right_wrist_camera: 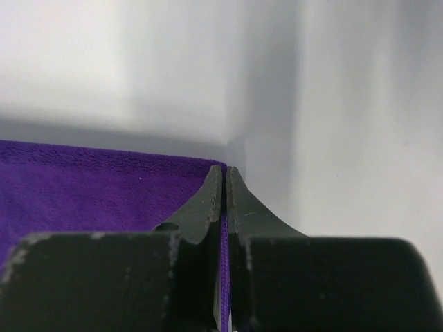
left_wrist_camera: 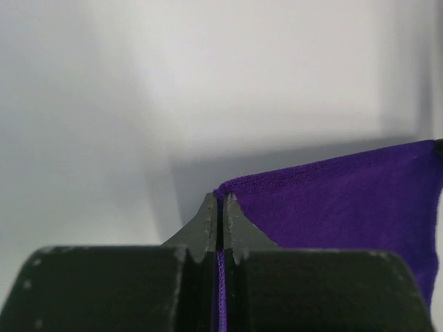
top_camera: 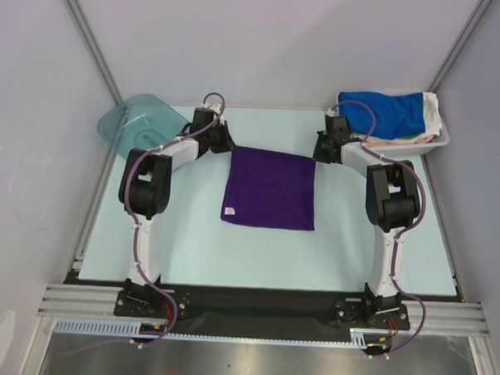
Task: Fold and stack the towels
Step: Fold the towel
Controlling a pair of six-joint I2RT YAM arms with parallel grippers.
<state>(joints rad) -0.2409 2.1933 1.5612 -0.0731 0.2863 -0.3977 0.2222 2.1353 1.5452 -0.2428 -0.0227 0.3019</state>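
Top external hides what wrist views show; both jaws clamped on purple towel (left_wrist_camera: 346, 200).

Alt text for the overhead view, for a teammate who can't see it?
A purple towel lies flat at centre, the left gripper shut on its far left corner and the right gripper on its far right corner. A blue towel tops a white bin far right; a teal bin sits far left.
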